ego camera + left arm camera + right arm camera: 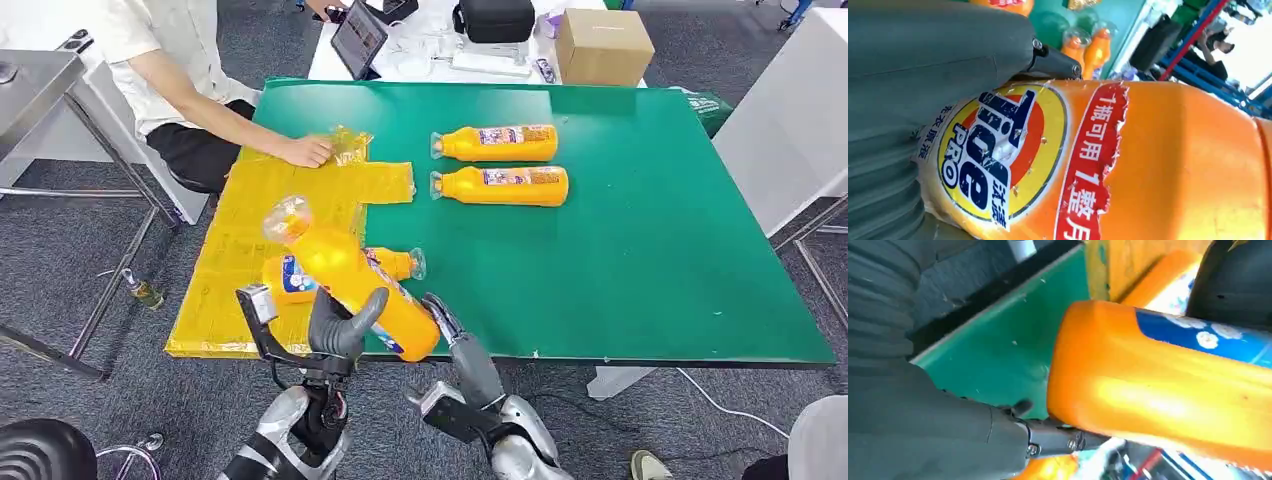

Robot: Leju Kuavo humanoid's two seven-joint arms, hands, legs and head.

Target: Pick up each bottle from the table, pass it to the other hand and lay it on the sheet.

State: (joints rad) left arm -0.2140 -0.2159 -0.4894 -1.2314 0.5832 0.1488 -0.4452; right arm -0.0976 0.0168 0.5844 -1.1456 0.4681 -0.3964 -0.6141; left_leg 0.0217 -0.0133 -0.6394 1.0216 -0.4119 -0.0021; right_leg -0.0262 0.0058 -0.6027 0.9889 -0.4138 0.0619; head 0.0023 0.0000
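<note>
Left hand (335, 330) grips the raised bottle (355, 285) over the yellow sheet (240, 250), right hand (445, 320) touching its base at four o'clock, grasp unclear.

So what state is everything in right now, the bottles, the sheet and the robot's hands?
Held bottle: lifted, tilted, above the sheet's edge.
Left robot hand: grips the held bottle.
Right robot hand: at the bottle's base; grip unclear.
Bottle on sheet: lying down.
Two far bottles: lying on the green table.
Yellow sheet: flat, a person's hand on it.
</note>
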